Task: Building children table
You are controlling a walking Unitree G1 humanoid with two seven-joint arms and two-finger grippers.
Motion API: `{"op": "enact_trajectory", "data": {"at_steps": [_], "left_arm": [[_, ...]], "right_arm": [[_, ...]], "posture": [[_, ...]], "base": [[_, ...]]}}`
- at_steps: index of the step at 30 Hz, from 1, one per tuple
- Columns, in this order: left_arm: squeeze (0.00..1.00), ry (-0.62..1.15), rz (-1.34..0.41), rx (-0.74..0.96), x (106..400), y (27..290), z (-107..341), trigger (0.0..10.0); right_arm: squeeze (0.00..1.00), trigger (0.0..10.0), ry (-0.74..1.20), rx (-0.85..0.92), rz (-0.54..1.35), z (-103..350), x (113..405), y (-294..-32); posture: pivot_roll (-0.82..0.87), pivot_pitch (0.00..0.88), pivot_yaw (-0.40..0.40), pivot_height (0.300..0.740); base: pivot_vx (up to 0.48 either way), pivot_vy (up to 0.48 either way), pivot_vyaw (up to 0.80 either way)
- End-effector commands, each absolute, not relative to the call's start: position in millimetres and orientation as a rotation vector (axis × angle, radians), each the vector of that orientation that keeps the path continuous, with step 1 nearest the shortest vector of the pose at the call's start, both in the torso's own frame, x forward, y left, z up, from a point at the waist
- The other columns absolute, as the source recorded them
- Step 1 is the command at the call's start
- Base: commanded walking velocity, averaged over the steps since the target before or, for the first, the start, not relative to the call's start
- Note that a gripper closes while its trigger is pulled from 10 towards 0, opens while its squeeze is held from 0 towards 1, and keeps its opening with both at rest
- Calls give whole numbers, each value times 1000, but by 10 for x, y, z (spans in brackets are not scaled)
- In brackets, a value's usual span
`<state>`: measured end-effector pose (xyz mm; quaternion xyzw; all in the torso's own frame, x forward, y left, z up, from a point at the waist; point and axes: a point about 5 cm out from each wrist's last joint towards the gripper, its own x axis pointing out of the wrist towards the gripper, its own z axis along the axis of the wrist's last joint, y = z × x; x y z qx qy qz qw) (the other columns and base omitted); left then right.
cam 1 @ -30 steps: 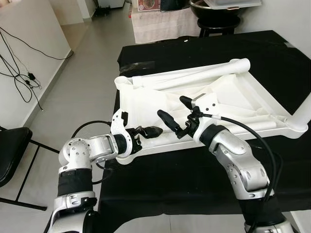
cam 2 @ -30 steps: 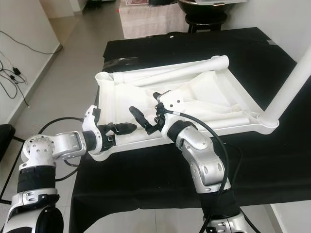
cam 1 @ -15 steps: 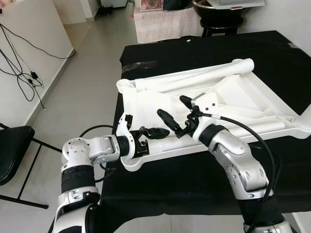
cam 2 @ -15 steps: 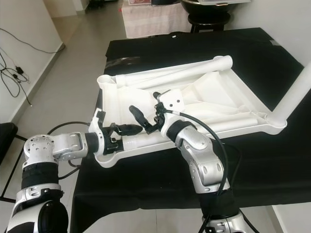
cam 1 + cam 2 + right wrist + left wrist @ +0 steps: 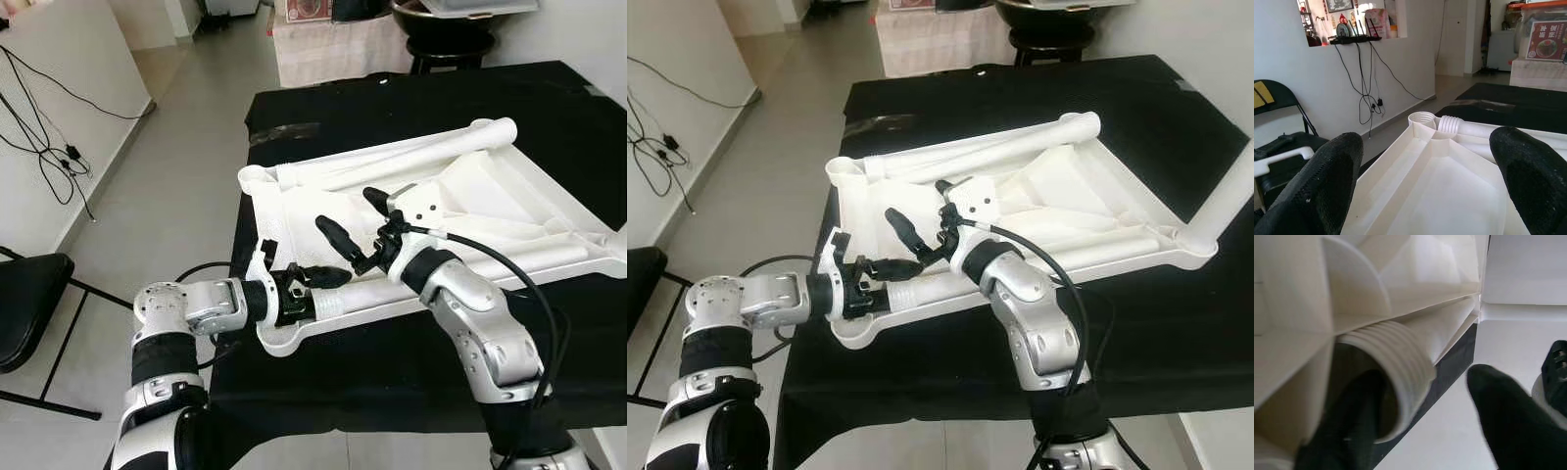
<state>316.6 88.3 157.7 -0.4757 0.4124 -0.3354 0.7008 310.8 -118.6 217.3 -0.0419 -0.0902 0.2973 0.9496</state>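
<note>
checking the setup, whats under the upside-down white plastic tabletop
The upside-down white plastic tabletop lies on a black cloth-covered table, its near-left corner by the left claw. What the cloth covers beneath it cannot be seen.

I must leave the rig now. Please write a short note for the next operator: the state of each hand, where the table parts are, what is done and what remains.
Left hand: open, at the near left corner of the upturned white tabletop, one finger inside the threaded end of a loose leg lying along the near edge.
Right hand: open, hovering over the tabletop, holding nothing.
Parts: the tabletop lies upside down on the black table; a second leg lies along its far edge; a third leg stands in the right corner socket.
Done: apparently one leg fitted.
Left: probably screw the loose legs into their sockets.
</note>
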Motion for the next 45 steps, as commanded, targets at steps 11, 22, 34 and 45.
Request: {"op": "enact_trajectory", "data": {"at_steps": [11,22,34,45], "left_arm": [[0,985,-727,-1062,3127,873,1482,0],[0,776,-696,-1045,3223,1041,1797,0],[0,509,-810,-881,3063,1233,2421,0],[0,438,-753,-812,2968,1261,2464,0]], "right_arm": [[0,10000,-209,-64,604,2257,3108,-1165],[0,10000,-244,-23,575,2353,3141,-1229],[0,10000,-372,184,517,2786,3225,-1576],[0,10000,-476,467,522,3117,3254,-1812]], "posture": [[-104,130,97,740],[-105,127,92,740],[-100,120,81,740],[-99,115,72,740]], "base": [[0,0,0],[0,0,0],[0,0,0],[0,0,0]]}}
